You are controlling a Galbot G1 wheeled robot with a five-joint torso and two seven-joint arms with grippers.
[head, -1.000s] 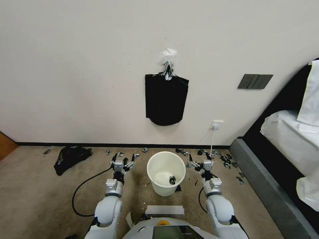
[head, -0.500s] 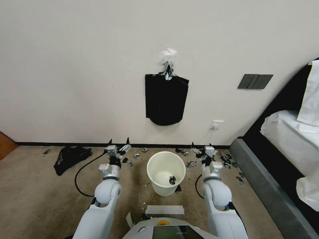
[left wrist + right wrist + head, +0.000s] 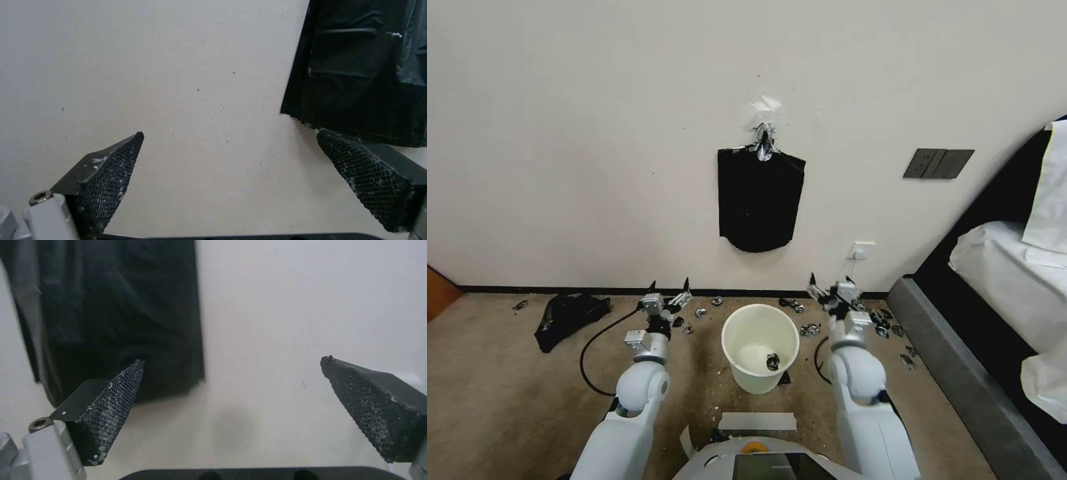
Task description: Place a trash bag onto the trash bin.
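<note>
On the far wall [image 3: 594,133] hangs a flat black sheaf of bags [image 3: 760,200] gathered at a silver clip [image 3: 765,141]; the head view alone takes in the cream trash bin [image 3: 760,357] on the carpet below, standing between both raised arms, and a crumpled black plastic heap [image 3: 570,317] far left by the baseboard. Each wrist view looks up at the wall, with the sheaf's edge behind one fingertip. Left gripper [image 3: 668,293] and right gripper [image 3: 832,288] both stand spread apart, empty.

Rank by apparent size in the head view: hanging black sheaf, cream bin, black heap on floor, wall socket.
Largest to smallest:
1. black sheaf on the wall
2. trash bin, slightly smaller, nearer the camera
3. black plastic heap
4. wall socket
</note>
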